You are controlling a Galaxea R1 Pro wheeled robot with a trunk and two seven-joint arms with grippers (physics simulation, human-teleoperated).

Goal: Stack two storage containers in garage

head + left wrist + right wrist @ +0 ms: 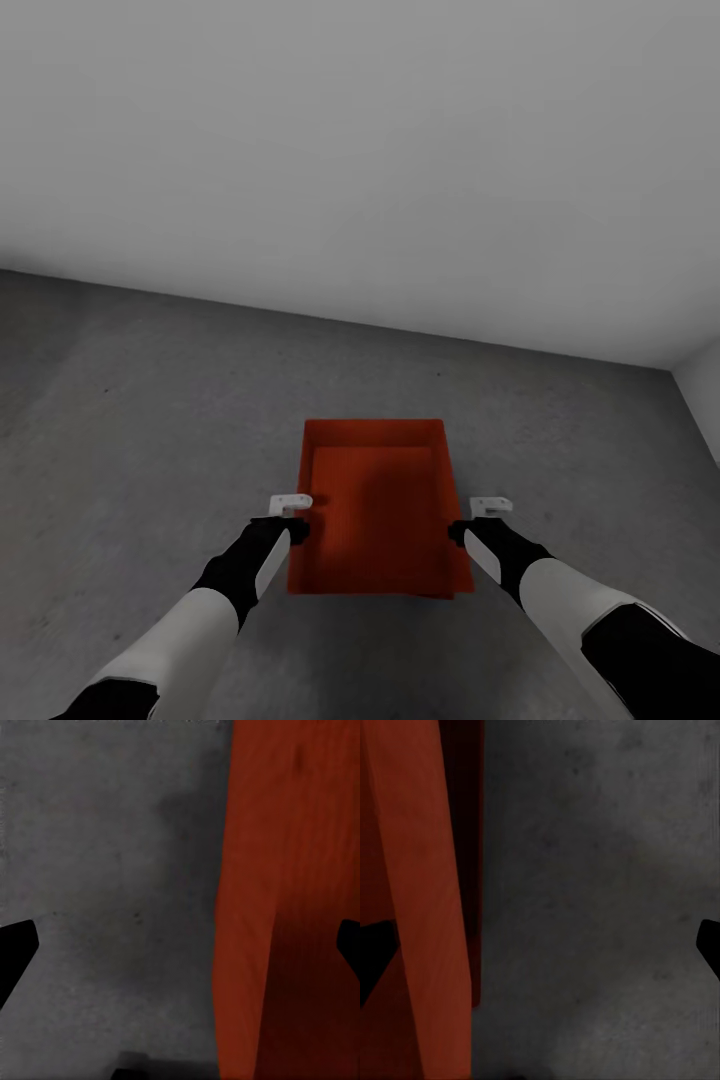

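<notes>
An orange-red storage container [375,500] sits low over the dark grey concrete floor [150,420] of the garage, open side up, straight ahead of me. A thin strip of the same colour juts out under its near right corner [462,580]; whether that is the other container I cannot tell. My left gripper [295,520] is at its left wall and my right gripper [468,522] at its right wall. In the left wrist view the left gripper [187,945] stands open astride the container wall [292,870]. The right gripper [547,945] is open too, with the wall [412,870] by one finger.
A plain white wall [360,150] rises behind the container, and a second white wall [705,400] meets it at the far right corner. Bare concrete spreads out to the left and in front.
</notes>
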